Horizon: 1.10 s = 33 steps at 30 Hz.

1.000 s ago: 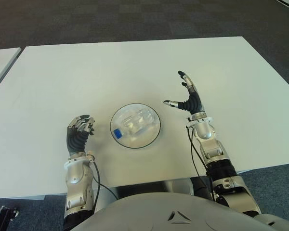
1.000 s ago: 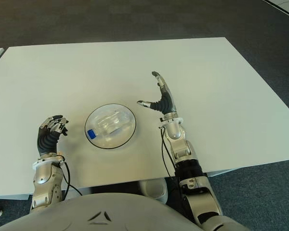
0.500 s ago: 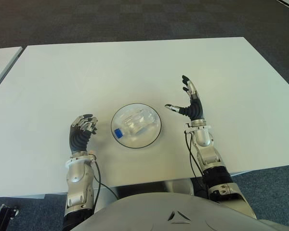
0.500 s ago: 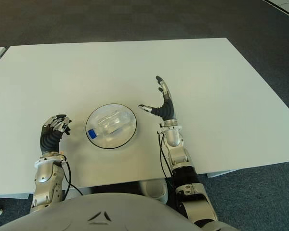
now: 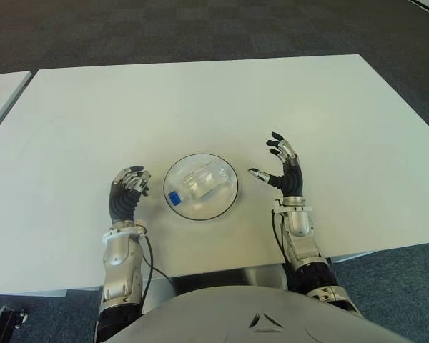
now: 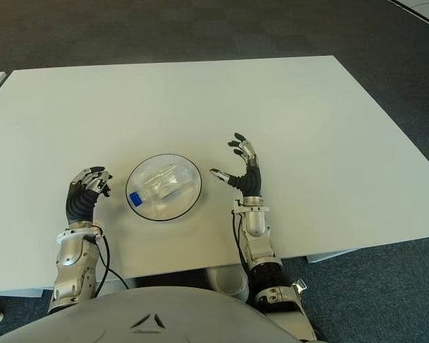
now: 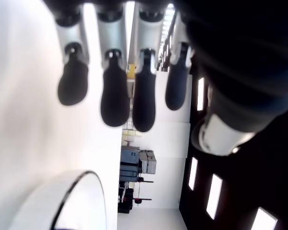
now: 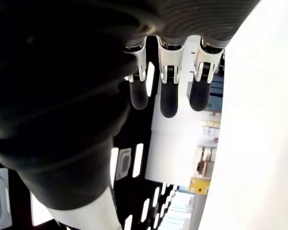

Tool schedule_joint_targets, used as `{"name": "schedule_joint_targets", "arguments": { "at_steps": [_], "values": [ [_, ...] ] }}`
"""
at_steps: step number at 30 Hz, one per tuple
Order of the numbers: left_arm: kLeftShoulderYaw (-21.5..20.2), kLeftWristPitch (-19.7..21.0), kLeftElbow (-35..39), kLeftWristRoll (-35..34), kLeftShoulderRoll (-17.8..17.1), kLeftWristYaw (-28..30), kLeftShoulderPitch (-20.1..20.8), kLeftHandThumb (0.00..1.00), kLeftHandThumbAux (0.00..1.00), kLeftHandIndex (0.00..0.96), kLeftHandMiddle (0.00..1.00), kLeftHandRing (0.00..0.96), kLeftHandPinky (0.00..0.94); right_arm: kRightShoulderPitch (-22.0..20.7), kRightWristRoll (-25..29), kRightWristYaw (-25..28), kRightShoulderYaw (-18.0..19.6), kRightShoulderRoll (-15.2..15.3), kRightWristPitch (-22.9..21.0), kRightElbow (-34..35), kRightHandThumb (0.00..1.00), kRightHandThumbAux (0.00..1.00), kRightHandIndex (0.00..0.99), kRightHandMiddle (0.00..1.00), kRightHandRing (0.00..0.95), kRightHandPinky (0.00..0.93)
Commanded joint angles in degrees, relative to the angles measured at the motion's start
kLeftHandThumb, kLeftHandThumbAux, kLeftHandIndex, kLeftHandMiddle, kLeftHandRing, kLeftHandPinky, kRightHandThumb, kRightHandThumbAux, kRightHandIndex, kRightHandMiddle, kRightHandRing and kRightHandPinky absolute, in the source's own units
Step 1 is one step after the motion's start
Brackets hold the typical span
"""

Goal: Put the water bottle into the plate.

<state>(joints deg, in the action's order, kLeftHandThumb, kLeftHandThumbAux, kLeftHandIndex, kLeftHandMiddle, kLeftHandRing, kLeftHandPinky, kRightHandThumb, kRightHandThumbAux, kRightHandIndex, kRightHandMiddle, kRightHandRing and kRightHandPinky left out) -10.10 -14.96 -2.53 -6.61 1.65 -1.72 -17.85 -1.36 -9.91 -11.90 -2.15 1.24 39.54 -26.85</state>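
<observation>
A clear water bottle (image 5: 200, 182) with a blue cap (image 5: 174, 198) lies on its side inside the round clear plate (image 5: 227, 204) near the front middle of the white table (image 5: 200, 100). My right hand (image 5: 266, 158) is just right of the plate, open, fingers spread, holding nothing. My left hand (image 5: 132, 179) shows just left of the plate with its fingers curled and nothing in them. In the left wrist view the plate's rim (image 7: 62, 203) shows below the curled fingers (image 7: 114, 96).
A second white table edge (image 5: 3, 89) shows at the far left. Dark carpet (image 5: 200, 28) lies beyond the table's far edge. The table's front edge (image 5: 214, 264) runs close to my body.
My right hand has drawn back from beside the plate toward my body, staying open. My left hand has shifted slightly toward the plate. The bottle has not moved.
</observation>
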Motion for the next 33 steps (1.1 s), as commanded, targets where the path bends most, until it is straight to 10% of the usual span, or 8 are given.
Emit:
{"name": "schedule_joint_targets", "arguments": {
  "at_steps": [1, 3, 6, 10, 33],
  "values": [
    [0.4, -0.4, -1.4, 0.6, -0.3, 0.4, 0.5, 0.835, 0.68, 0.399, 0.527, 0.7, 0.705, 0.9, 1.0, -0.7, 1.0, -0.8, 0.2, -2.2, 0.034, 0.994, 0.354, 0.37, 0.366, 0.407],
    [0.6, -0.4, -1.6, 0.9, -0.3, 0.4, 0.7, 0.835, 0.68, 0.399, 0.529, 0.702, 0.706, 1.6, 0.7, -1.5, 1.5, -1.1, -0.2, -3.0, 0.032, 0.996, 0.38, 0.386, 0.38, 0.416],
    [0.8, -0.3, -1.9, 1.1, -0.3, 0.5, 0.8, 0.836, 0.679, 0.399, 0.533, 0.704, 0.706, 2.2, 0.0, -2.7, 1.9, -1.4, -0.8, -3.5, 0.472, 0.823, 0.407, 0.415, 0.407, 0.433],
    [0.9, 0.0, -2.5, 1.1, -0.3, 0.7, 1.1, 0.836, 0.679, 0.4, 0.534, 0.704, 0.703, 2.5, -0.9, -4.0, 2.0, -1.7, -2.1, -3.4, 0.642, 0.756, 0.417, 0.437, 0.427, 0.448],
    [3.5, 3.3, -3.9, 4.3, -0.5, -0.4, 2.1, 0.836, 0.679, 0.401, 0.545, 0.7, 0.704, 5.9, 0.3, -4.0, 2.5, -2.5, -8.5, 2.3, 0.692, 0.736, 0.427, 0.536, 0.529, 0.519]
  ]
}}
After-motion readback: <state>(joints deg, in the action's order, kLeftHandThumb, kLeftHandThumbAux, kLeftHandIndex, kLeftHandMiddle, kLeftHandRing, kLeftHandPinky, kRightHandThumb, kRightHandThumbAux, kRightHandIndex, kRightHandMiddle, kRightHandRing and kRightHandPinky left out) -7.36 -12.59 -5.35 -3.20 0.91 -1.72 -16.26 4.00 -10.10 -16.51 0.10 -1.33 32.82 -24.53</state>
